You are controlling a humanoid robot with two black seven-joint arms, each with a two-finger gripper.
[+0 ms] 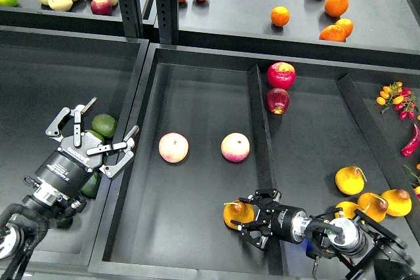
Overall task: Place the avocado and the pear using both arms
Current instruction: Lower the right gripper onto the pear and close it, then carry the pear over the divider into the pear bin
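My left gripper [98,130], with silver-grey fingers, is open over the left bin [39,90]. A very dark green avocado [104,124] lies between and below its fingers, not held. A second dark avocado [92,185] shows partly under that wrist. My black right gripper [245,221] lies low at the front of the middle tray [197,83]. Its fingers are closed around the right side of the orange-yellow pear [231,216], which rests on the tray floor with its brown stem up.
Two pink-yellow apples [173,147] [235,147] lie mid-tray. A black divider [260,129] runs along the tray, with two red apples [281,75] at its far end. More pears [350,180] lie right of it. Oranges [279,16] sit on the back shelf.
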